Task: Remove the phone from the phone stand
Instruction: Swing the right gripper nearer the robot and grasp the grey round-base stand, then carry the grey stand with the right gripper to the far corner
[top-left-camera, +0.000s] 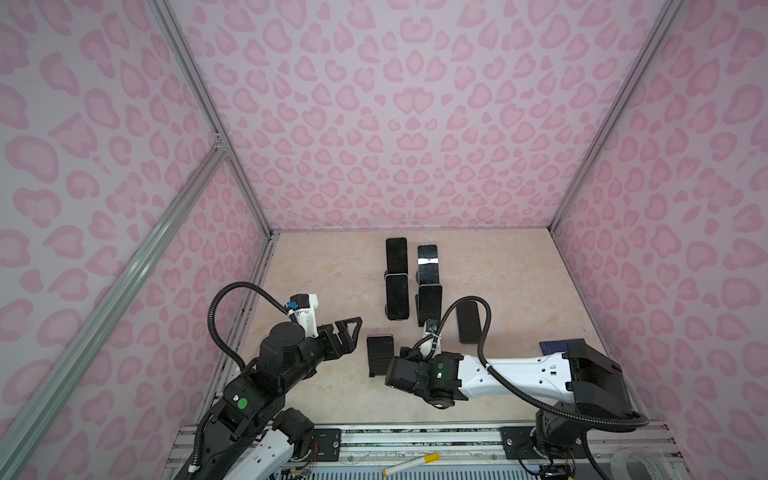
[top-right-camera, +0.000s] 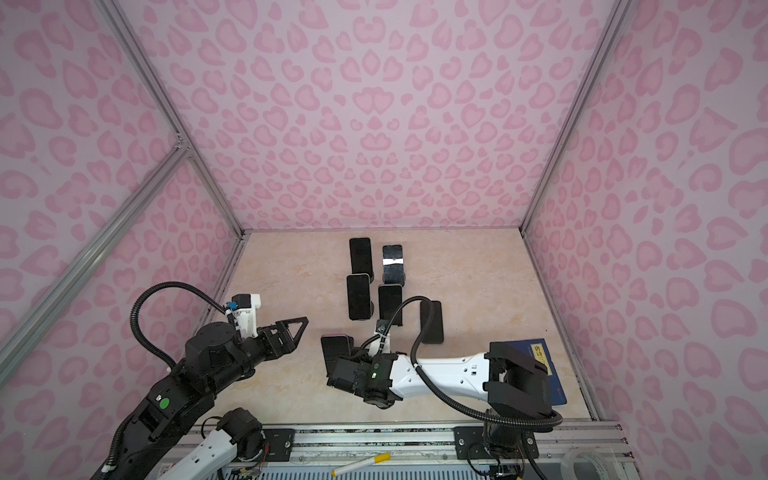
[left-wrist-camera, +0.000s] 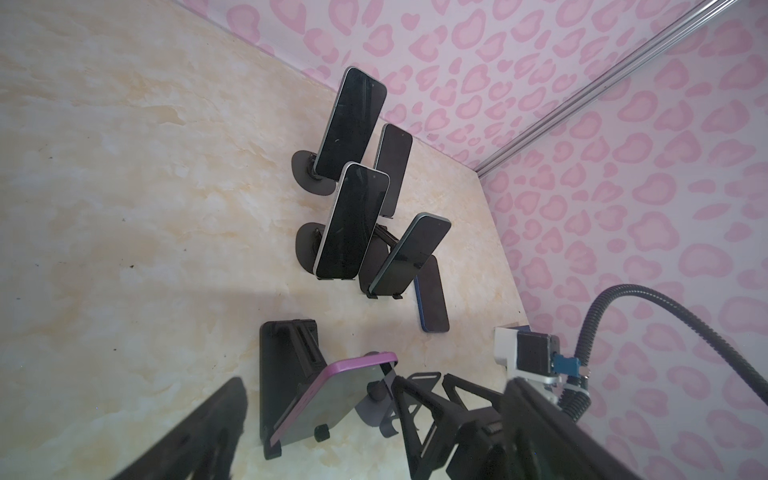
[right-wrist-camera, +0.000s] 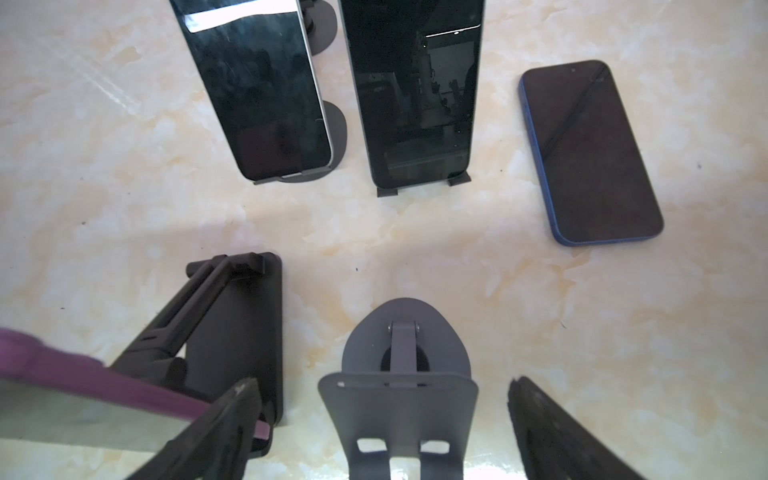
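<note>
Both grippers' jaws wide, holding nothing.
Right gripper flanks empty stand; purple phone leans on neighbouring phone stand; left gripper apart.

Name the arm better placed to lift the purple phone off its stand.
Probably left: the open left tool faces the purple phone unobstructed, while the right tool straddles an empty stand.

glossy blue phone, matt stand, smooth marbled tabletop
</note>
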